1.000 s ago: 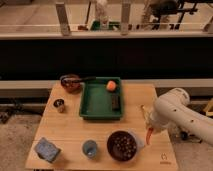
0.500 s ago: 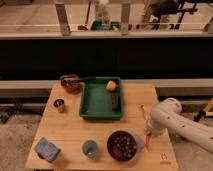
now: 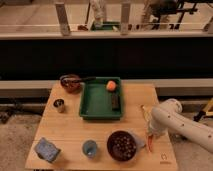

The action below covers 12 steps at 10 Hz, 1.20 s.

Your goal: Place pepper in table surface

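gripper [image 3: 148, 136], low beside dark bowl [image 3: 122, 145], jaws opening around pepper [image 3: 149, 143]: best left on bare table surface [image 3: 70, 128] right of the bowl, clear of its rim

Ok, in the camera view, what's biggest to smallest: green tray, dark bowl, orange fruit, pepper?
green tray
dark bowl
orange fruit and pepper: too alike to rank
The end effector is at the pepper, just right of the bowl.
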{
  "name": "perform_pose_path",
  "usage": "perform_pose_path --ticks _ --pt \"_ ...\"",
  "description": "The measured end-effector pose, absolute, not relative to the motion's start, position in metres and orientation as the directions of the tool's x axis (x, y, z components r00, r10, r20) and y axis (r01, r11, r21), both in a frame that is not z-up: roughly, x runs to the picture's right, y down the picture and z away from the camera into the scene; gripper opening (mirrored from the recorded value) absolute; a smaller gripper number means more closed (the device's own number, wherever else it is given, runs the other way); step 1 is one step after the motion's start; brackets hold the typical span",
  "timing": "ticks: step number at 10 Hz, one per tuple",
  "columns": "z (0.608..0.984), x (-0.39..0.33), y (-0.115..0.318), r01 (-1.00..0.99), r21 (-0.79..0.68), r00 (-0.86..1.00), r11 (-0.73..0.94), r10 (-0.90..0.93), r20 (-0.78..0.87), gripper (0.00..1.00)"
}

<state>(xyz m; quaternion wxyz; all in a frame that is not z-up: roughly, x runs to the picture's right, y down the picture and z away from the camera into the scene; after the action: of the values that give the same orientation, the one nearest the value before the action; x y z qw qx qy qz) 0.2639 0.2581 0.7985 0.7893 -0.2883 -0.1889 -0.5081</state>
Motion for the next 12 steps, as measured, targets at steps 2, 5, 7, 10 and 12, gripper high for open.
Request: perform_pose_path --ticks 2,5,7,10,12 --pt "0.8 0.267 0.26 0.911 -0.279 0.412 0.303 -0.687 0.599 0.68" --pt "0.795 0.268 0.255 0.901 -0.247 0.432 0.357 -0.675 0.599 0.8" --pt "0.791 0.268 0.249 0.885 -0.24 0.459 0.399 -0.667 0.587 0.8" --pt "0.789 0.271 0.243 0.858 -0.26 0.507 0.443 -0.657 0.558 0.8" --pt "0.789 0.271 0.239 0.84 -0.273 0.538 0.468 -0.653 0.534 0.8"
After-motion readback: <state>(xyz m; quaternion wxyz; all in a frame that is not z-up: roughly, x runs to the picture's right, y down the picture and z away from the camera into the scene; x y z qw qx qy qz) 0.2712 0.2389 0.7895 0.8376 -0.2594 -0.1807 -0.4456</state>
